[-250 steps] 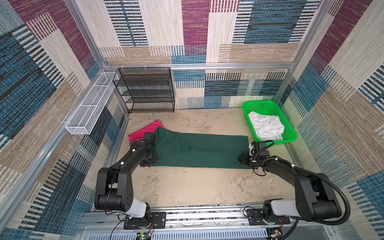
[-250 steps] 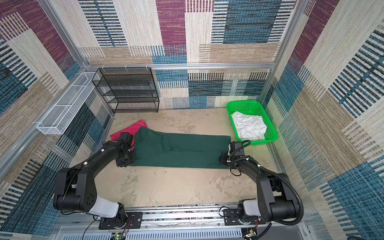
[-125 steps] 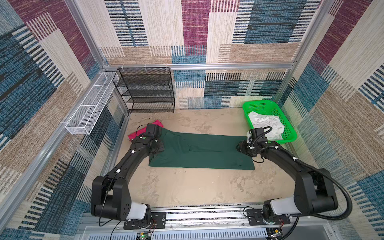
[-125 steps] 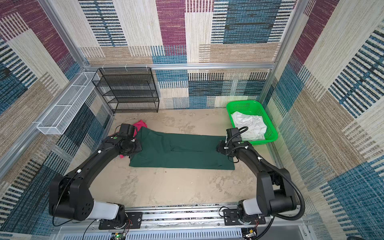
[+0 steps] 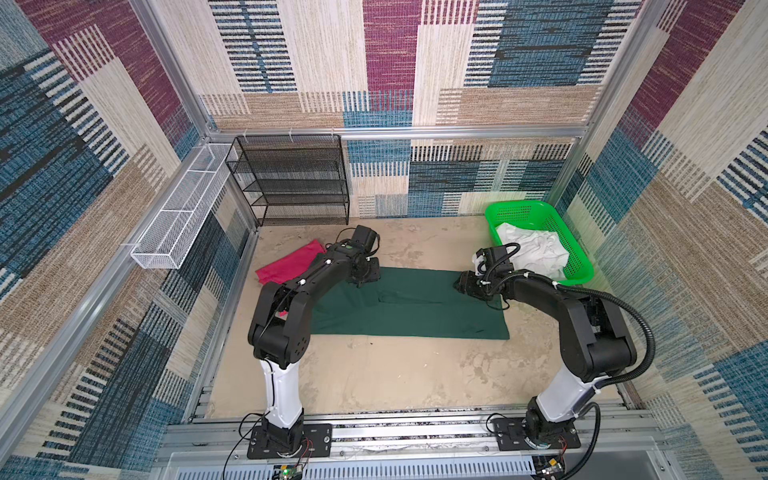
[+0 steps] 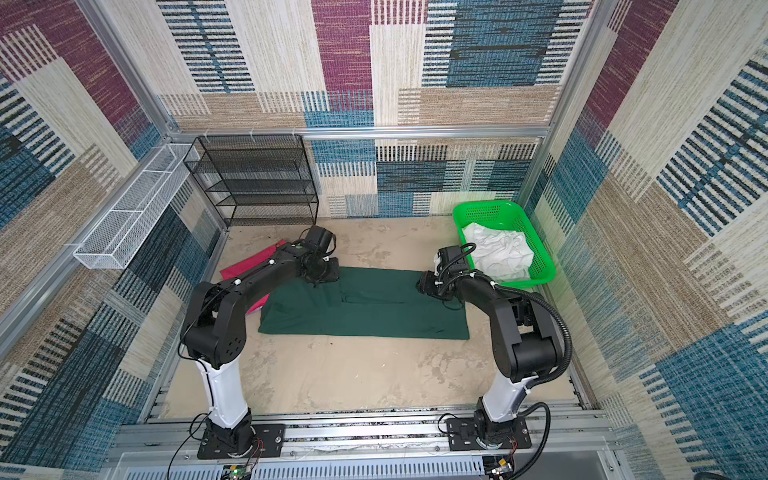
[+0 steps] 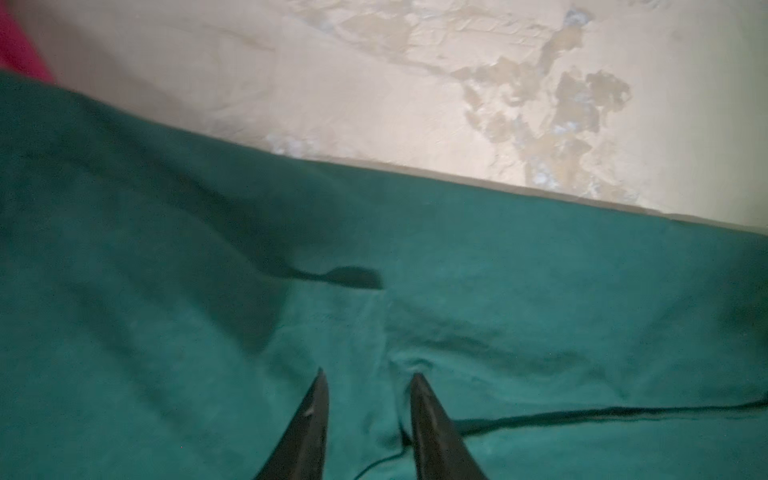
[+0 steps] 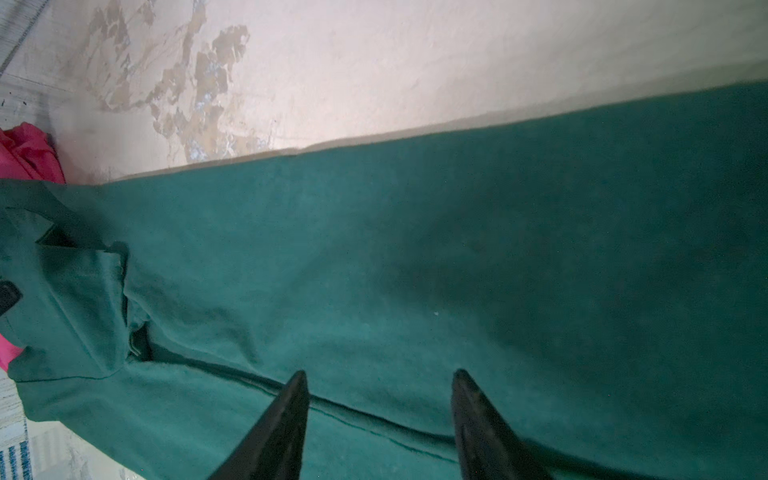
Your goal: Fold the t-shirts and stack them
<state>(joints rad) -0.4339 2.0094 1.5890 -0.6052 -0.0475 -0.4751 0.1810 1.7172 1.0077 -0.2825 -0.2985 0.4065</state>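
The left jaws point(image 7: 369, 374) stand a little apart, tips down over dark green cloth with nothing visibly clamped between them. The right jaws point(image 8: 379, 372) stand wider apart, also empty, straddling a layer edge that runs along the same cloth. In both top views the two sit at the upper edge of the dark green t-shirt point(image 5: 415, 311), one toward each end. The shirt lies flat across the middle of the table point(image 5: 374, 374) as a long, narrow band. The doubled edge and a tucked sleeve near its far end in the right wrist view suggest that the lengthwise fold is already laid. The shirt is still far too long for a stack, so I judge the crosswise folds to be outstanding. The pink t-shirt point(image 5: 286, 266) lies at centre left of the frame, touching the green shirt's left end, which seems to overlap part of it. It looks fairly flat, but the left arm hides much of it, so I cannot tell whether it is folded. Nothing is stacked yet. At the right of the frame, well apart from the pink shirt, a green basket point(image 5: 577, 266) holds crumpled white cloth point(image 5: 532, 249). Whether that is another shirt to fold I cannot tell. Overall the task looks under halfway.
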